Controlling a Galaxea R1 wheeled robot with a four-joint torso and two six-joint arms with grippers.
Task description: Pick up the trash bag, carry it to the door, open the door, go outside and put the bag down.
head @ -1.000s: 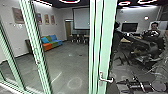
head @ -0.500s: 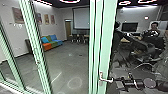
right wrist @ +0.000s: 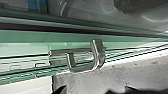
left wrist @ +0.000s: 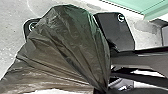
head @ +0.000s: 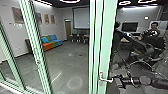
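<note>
We observe the right arm (head: 160, 83) extended nearly level, the right claw (head: 119, 82) spread near the silver metal lever handle (head: 107, 80) on the pale green door frame (head: 106, 45). The thin black plastic trash bag (left wrist: 67, 47) gathers toward the left claw (left wrist: 100, 91), whose state we cannot tell; the bag is partly cut off.

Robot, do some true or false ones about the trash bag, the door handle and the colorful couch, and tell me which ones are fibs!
1. The trash bag is dark. True.
2. The door handle looks like shiny metal. True.
3. That handle is on something bright red. False: it is on a pale green frame.
4. The couch has some blue and orange. True.
5. The couch hangs from the ceiling. False: it stands on the floor.
</note>
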